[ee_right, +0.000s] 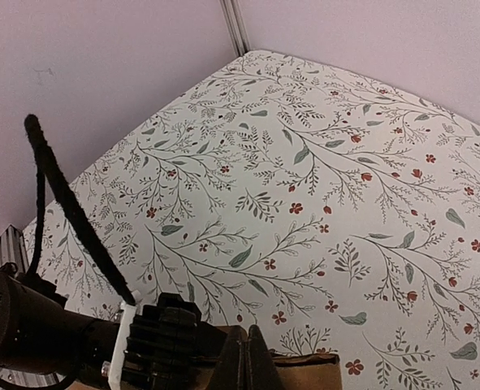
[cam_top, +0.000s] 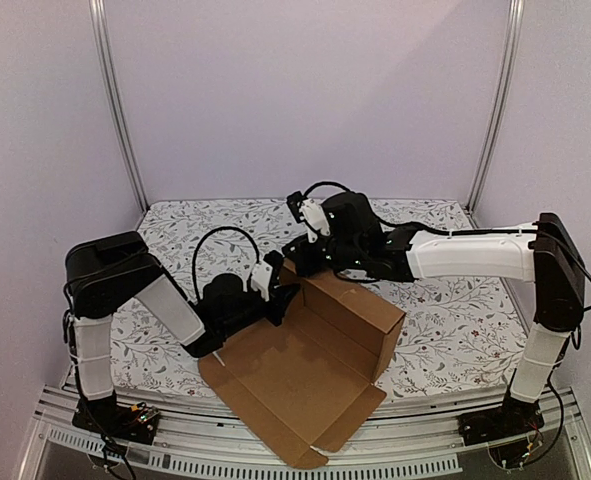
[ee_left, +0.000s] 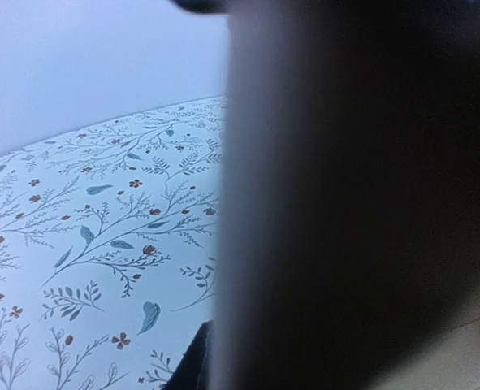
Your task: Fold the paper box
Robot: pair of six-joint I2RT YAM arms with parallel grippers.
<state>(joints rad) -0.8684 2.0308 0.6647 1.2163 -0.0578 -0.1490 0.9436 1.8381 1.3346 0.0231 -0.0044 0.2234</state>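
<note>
The paper box (cam_top: 305, 370) is a brown cardboard mailer lying open near the table's front edge, with its back wall (cam_top: 360, 300) standing up and a front flap hanging over the rail. My left gripper (cam_top: 280, 298) is at the box's left side wall, shut on it. In the left wrist view that wall (ee_left: 353, 203) is a dark blur filling the right half, with one finger (ee_left: 192, 361) against it. My right gripper (cam_top: 297, 262) sits at the box's back left corner. Its fingers are shut together (ee_right: 252, 337), empty, just above the cardboard edge (ee_right: 309, 372).
A floral cloth (cam_top: 455, 320) covers the table, with purple walls and two metal posts (cam_top: 120, 110) behind. A metal rail (cam_top: 275, 465) runs along the near edge. The left arm's black wrist and cable (ee_right: 69, 219) show at the right wrist view's lower left.
</note>
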